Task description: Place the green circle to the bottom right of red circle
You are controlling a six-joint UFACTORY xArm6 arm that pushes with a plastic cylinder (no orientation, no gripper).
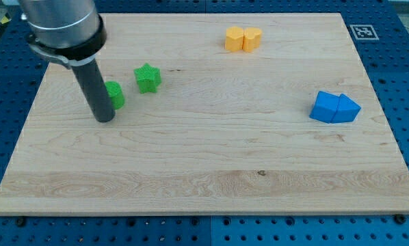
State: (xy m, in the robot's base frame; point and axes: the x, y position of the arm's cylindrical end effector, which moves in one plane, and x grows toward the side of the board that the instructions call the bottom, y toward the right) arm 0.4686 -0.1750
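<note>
Lighting bright & even, diffuse, prob. from overhead; no hard glare on the wooden board (pixel 211 171), only a mild sheen across its pale grain. Shadows soft & short: faint dark edge under the blue blocks (pixel 334 108), the yellow blocks (pixel 243 39) and the green star (pixel 148 78). Rod casts a small smudge at my tip (pixel 104 119), just beside the green circle (pixel 115 95). Focus sharp across the board; arm's grey housing (pixel 59 24) at view's top left slightly soft. Colours saturated. Board edges look straight, little lens distortion; perspective narrows the board toward view's top.
</note>
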